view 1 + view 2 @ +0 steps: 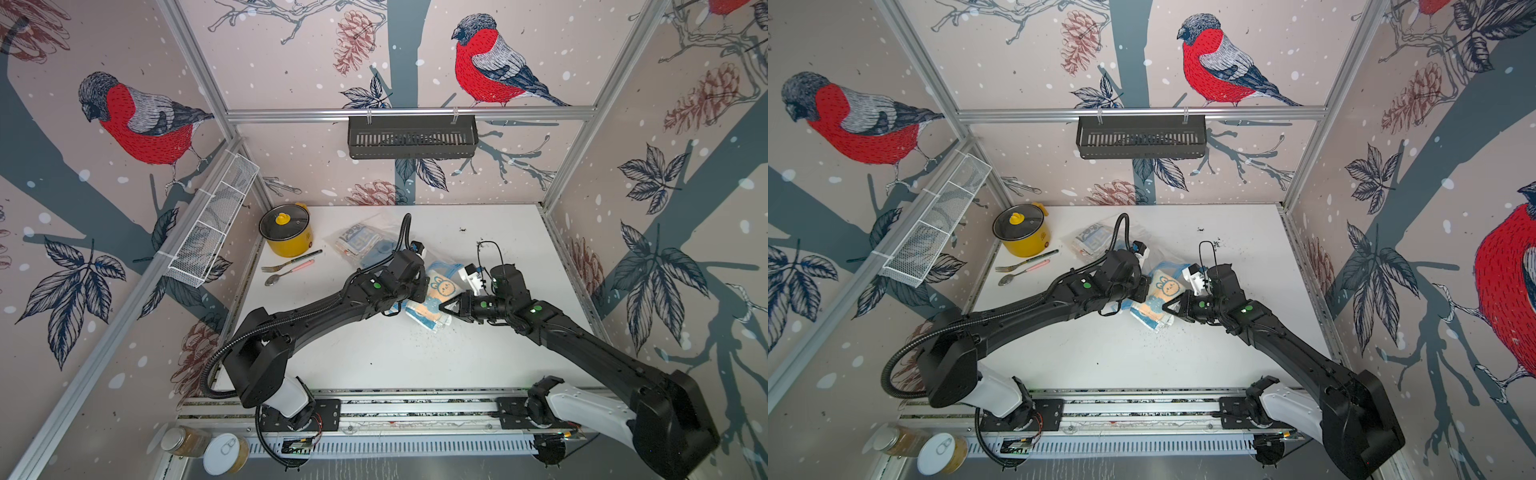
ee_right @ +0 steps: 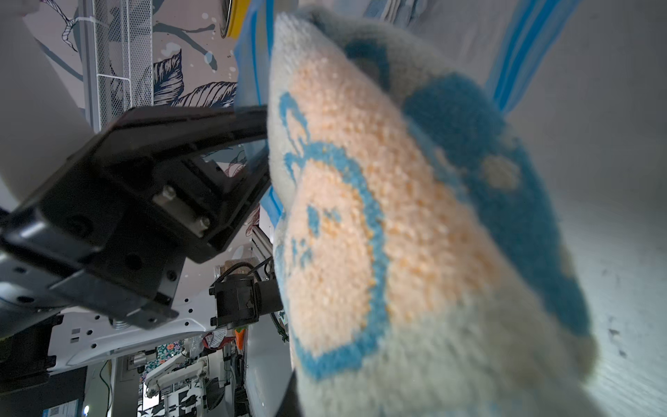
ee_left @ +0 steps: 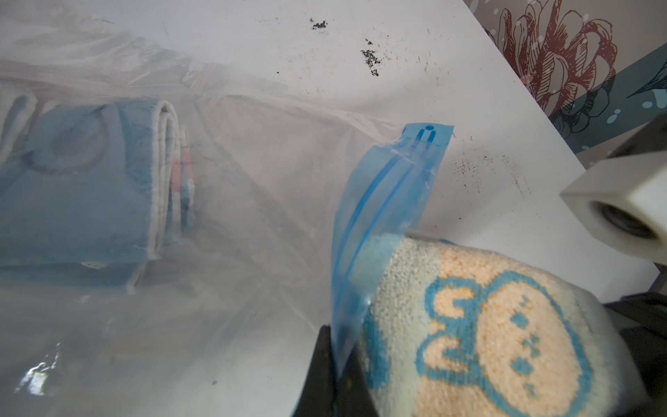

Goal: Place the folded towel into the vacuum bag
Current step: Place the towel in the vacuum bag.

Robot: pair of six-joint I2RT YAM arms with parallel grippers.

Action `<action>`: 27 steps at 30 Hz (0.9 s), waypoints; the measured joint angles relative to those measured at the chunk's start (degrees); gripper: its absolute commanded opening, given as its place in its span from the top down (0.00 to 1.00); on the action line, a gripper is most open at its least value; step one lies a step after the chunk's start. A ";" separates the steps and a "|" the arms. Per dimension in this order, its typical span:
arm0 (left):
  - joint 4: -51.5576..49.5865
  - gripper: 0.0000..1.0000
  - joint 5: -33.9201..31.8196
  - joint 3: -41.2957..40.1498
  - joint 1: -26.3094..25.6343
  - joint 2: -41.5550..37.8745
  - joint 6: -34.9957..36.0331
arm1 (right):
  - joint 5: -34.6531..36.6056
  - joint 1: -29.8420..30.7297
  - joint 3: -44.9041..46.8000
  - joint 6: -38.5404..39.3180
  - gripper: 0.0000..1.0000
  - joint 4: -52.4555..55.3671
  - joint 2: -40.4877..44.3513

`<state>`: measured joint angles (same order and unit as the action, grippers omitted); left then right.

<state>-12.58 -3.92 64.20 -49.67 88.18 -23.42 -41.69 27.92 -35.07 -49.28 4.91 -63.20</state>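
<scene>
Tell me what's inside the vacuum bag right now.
Through the clear vacuum bag, a folded blue towel lies inside, with a patterned bundle at its far end. The bunny towel is only at the blue zip mouth. The left arm covers the bag's middle in both top views.

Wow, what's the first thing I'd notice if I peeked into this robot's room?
Big red birds painted on the walls jump out first. In the middle of the white table, the right gripper holds a bunny-faced folded towel at the vacuum bag, whose blue zip strip the left gripper pinches. A yellow pot sits in its far left corner.
</scene>
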 measured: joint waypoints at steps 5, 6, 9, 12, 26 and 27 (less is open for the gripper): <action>-0.42 1.00 -0.81 0.11 -0.74 -0.15 0.92 | 1.27 -2.19 0.00 -0.48 1.00 -1.44 -1.03; -0.57 1.00 -0.85 0.11 -0.81 -0.24 0.92 | 1.53 -2.60 0.00 -0.66 1.00 -1.46 -1.16; -0.57 1.00 -1.44 0.11 -1.03 -0.55 0.87 | 2.32 -3.37 0.07 -1.55 1.00 -1.49 -0.92; -0.57 1.00 -2.10 0.11 -1.42 -0.59 0.76 | 2.71 -3.58 0.22 -2.01 1.00 -1.81 -0.31; -0.26 1.00 -2.16 0.98 -3.06 0.85 -0.63 | 7.10 3.30 -3.76 -7.65 1.00 -10.34 -8.07; -0.26 1.00 -2.16 1.05 -3.06 0.87 -0.70 | 7.58 3.58 -3.76 -7.69 1.00 -10.62 -8.24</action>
<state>-12.84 -6.09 65.25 -52.73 89.06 -24.12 -34.11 31.51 -38.83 -56.97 -5.72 -71.44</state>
